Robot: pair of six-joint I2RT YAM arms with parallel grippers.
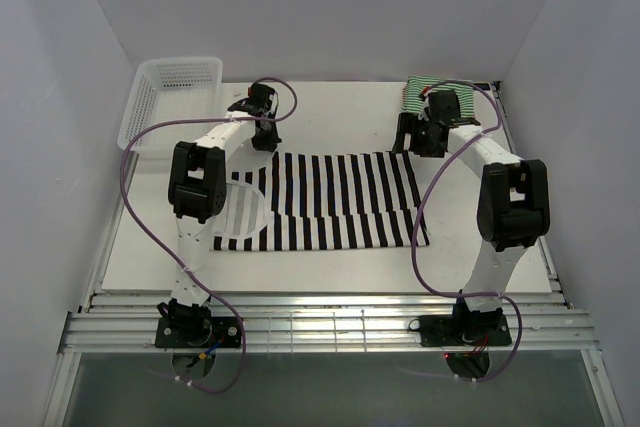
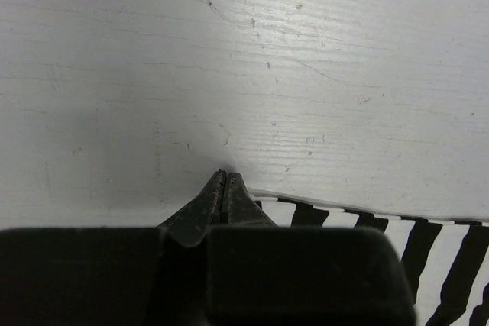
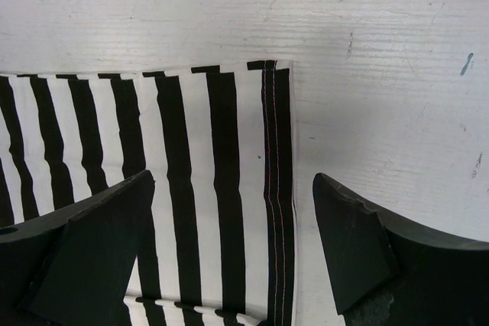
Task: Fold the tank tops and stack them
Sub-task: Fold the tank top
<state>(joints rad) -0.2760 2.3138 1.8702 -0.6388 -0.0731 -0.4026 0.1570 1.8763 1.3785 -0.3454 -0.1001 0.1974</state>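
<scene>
Pale grey walls close in a white table [image 1: 340, 112], and my wrist cameras show its surface scuffed and scratched up close. Only the overhead view gives me the whole layout. The black-and-white tank top [image 1: 330, 202] lies spread flat across the middle of the table. The green-and-white tank top [image 1: 418, 87] sits in the far right corner, and a white mesh basket [image 1: 170, 97] is at the far left corner. Neither wrist camera catches those last two.

In the left wrist view, my left claw [image 2: 222, 177] is clenched, its fingers pressed together to a point with nothing visible between them. It sits over bare table, just beside the far edge of the black-and-white top.

In the right wrist view, my right claw [image 3: 233, 181] is released, its fingers spread wide around the top's far right corner. One finger is over the stripes, the other over bare table. Only this view shows the hem's double stitching, with a thin red thread running along it.
</scene>
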